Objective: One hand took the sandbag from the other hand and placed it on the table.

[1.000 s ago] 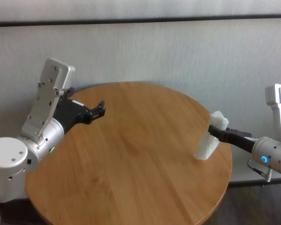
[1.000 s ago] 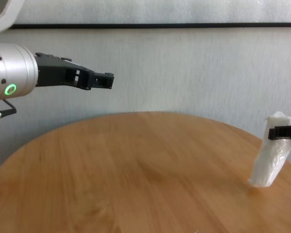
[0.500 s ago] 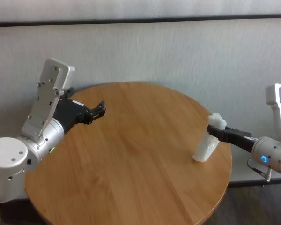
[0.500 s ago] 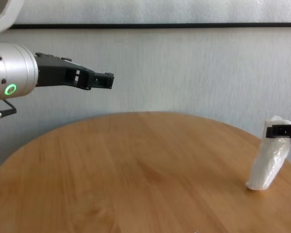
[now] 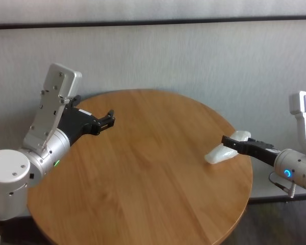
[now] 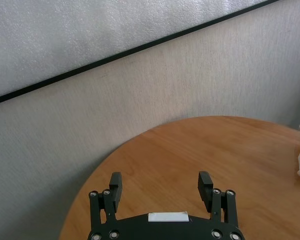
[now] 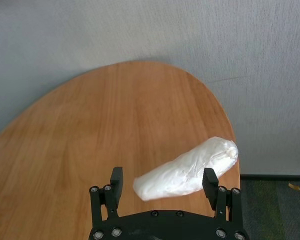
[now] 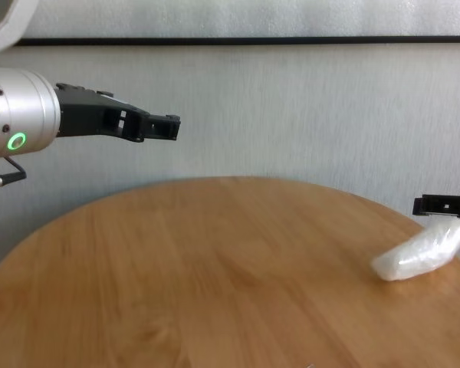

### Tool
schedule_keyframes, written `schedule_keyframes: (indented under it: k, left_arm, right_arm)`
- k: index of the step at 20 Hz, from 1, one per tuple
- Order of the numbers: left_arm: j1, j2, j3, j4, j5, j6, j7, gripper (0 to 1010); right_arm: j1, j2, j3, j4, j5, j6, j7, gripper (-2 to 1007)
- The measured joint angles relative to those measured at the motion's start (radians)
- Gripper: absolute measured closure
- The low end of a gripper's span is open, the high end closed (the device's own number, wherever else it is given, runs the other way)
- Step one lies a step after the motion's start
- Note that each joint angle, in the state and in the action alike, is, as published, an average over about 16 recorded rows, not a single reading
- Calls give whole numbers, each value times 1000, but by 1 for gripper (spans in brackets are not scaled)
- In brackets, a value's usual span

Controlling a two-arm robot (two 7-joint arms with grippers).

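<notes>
Sandbag (image 5: 225, 151): tipping onto table below spread fingers of right gripper (image 5: 229, 144), open, at table (image 5: 143, 168) edge, 3 o'clock. Left gripper (image 5: 108, 120): open, empty, raised over 10 o'clock rim.

A pale grey textured wall (image 5: 194, 61) carries a thin black horizontal stripe (image 5: 153, 22).

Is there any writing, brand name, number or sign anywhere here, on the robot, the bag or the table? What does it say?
No readable text in any view.
White label on the left hand, seen from its wrist camera: looks blank, nothing legible.
Small pale patch on the left hand's side in the chest view: too small to read.
Sandbag: plain white, no print visible.
Table: bare wood grain, no marks.
Right hand: only screws, no lettering.
</notes>
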Motion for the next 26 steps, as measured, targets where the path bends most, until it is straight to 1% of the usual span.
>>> schedule_keyframes:
  k: [4,8,20,26]
  left_arm:
    - [0,0,0,0,0,0,0,11]
    - [0,0,0,0,0,0,0,11]
    - [0,0,0,0,0,0,0,11]
    - [0,0,0,0,0,0,0,11]
  right_arm:
    - [0,0,0,0,0,0,0,31]
    - [0,0,0,-1,1,-1,0,3]
    - [-1,0,0,-1,1,-1,0,0]
    - [-4,1,-1,-11,-8,-10,15,0]
